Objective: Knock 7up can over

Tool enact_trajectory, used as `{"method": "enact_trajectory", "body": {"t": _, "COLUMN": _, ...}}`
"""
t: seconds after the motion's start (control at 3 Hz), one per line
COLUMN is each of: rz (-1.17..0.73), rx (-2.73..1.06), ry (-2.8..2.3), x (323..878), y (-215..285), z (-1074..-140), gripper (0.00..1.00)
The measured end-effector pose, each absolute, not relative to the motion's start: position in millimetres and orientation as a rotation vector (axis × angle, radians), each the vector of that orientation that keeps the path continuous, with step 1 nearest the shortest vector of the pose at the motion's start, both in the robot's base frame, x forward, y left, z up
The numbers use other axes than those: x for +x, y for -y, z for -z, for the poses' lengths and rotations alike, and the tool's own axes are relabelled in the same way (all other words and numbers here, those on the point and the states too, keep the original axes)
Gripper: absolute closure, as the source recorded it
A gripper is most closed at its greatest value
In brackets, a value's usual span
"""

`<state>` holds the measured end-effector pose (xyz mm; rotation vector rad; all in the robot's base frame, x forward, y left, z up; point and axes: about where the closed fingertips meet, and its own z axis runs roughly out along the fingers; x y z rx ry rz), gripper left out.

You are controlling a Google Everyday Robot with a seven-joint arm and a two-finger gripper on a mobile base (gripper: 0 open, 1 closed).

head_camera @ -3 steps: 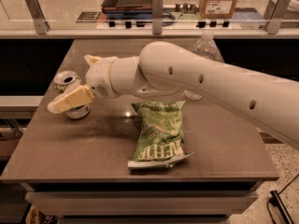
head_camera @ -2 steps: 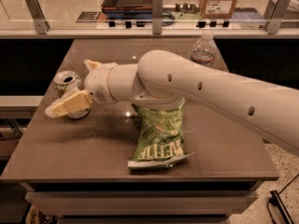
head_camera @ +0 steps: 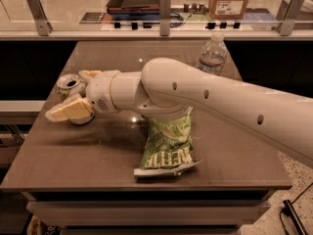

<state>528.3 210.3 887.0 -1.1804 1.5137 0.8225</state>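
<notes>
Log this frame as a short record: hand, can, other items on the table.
hand: left side of the table, right against the 7up can
7up can: rear left, silver top showing, appears to be standing; lower part hidden by the hand
chip bag: green, lying flat, front centre, top edge under the arm
water bottle: upright, rear right
task status: can not yet knocked over

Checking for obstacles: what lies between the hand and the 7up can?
Nothing; in the camera view the hand is at the left of the table, open fingers straddling the 7up can.
</notes>
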Motion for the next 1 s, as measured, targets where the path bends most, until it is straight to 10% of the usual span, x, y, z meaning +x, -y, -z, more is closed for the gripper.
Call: {"method": "enact_trajectory", "body": {"t": 1.0, "rz": -0.825, "rx": -1.191, "ry": -1.505, "x": 524.0, "y": -215.8, "z": -889.7, "gripper": 0.88}}
